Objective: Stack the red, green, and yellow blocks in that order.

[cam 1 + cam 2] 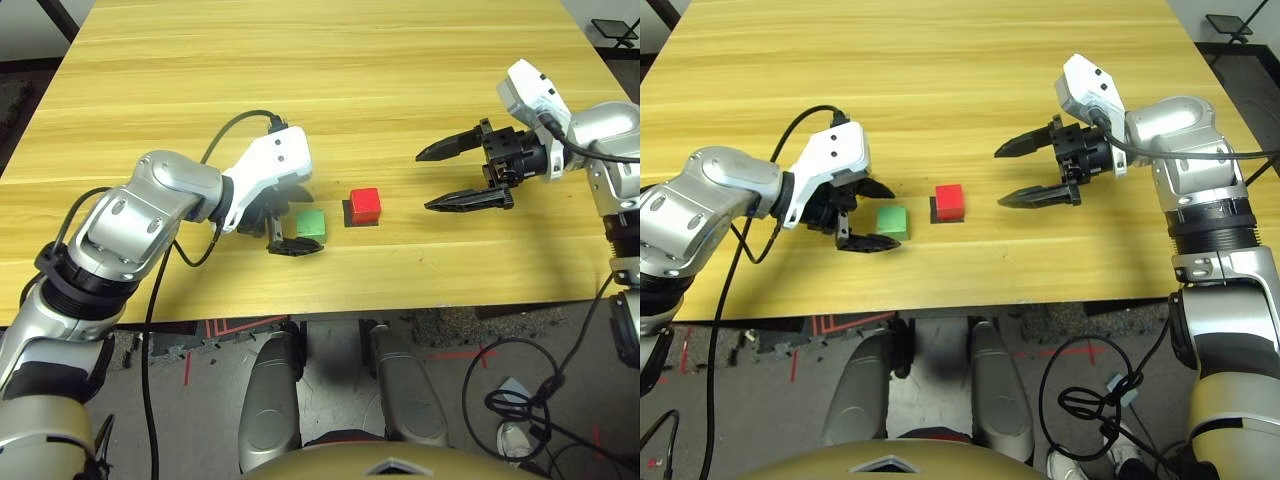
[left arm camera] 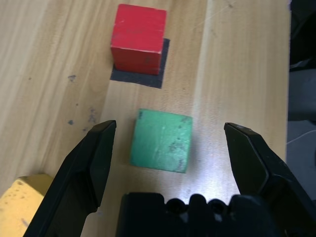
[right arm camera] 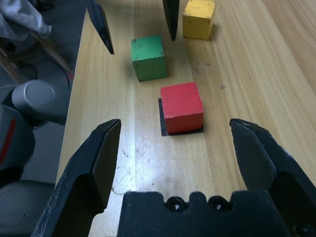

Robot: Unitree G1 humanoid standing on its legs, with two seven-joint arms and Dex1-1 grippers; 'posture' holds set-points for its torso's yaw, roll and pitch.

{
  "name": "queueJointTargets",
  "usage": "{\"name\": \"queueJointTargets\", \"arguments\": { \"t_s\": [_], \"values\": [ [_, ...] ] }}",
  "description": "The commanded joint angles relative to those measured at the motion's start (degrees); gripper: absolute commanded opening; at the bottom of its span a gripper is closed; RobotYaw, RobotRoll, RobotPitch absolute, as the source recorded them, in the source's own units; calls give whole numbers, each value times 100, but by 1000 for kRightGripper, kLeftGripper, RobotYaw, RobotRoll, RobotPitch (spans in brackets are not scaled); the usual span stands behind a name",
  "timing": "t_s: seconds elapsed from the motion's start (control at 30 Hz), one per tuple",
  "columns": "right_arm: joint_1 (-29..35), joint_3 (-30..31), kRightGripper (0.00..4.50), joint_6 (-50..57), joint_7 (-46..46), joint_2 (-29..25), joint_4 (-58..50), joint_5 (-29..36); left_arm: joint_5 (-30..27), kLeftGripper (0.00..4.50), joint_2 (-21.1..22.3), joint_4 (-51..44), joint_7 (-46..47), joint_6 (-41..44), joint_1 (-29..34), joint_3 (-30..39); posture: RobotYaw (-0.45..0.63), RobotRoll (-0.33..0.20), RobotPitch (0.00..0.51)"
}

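On the counter [image 1: 330,90] you find three blocks in a row: the middle block [image 1: 312,223] sits between the left tool [image 1: 290,215] fingers, the patch-mounted block [image 1: 365,205] to its right, the third block [image 3: 199,19] to its left.

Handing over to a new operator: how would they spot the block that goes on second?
Look along the wooden table's near edge, between the robot's two arms. The green block sits between the open fingers of the left end effector, just beside the red block, which alone rests on a black patch.

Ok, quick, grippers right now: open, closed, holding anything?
Left gripper: open, fingers either side of the green block, not gripping it.
Right gripper: open, holding nothing, facing the red block.
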Motion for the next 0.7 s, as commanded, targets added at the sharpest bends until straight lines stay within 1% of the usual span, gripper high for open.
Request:
{"name": "queueJointTargets", "arguments": {
  "t_s": [0.03, 0.3, 0.4, 0.47, 0.53, 0.57, 0.6, 0.7],
  "values": [
    [8, -42, 4455, -18, -6, -7, -47, 6, 156, 4500, -110, 135, 105, -138, 71, -223, 136, 7, 276],
    [63, -88, 4455, 58, -99, -5, -154, 55, 349, 4500, -232, 344, 146, -408, 204, -394, 122, 9, 277],
    [81, -102, 4500, 67, -149, -14, -160, 65, 432, 3939, -213, 382, 149, -472, 257, -456, 118, 12, 276],
    [99, -118, 4500, 79, -195, -13, -173, 77, 463, 3190, -223, 371, 163, -503, 291, -459, 115, 15, 276],
    [122, -139, 4500, 89, -237, -14, -183, 89, 451, 2554, -271, 334, 198, -435, 292, -434, 114, 18, 275],
    [137, -145, 4500, 90, -255, -16, -191, 92, 435, 2149, -277, 305, 187, -382, 280, -435, 114, 21, 273],
    [154, -154, 4500, 94, -275, -18, -200, 95, 424, 2049, -304, 285, 203, -359, 257, -417, 113, 22, 272],
    [193, -190, 4500, 95, -314, -55, -193, 89, 352, 2056, -393, 271, 150, -276, -21, -349, 112, 27, 272]
  ]
}}
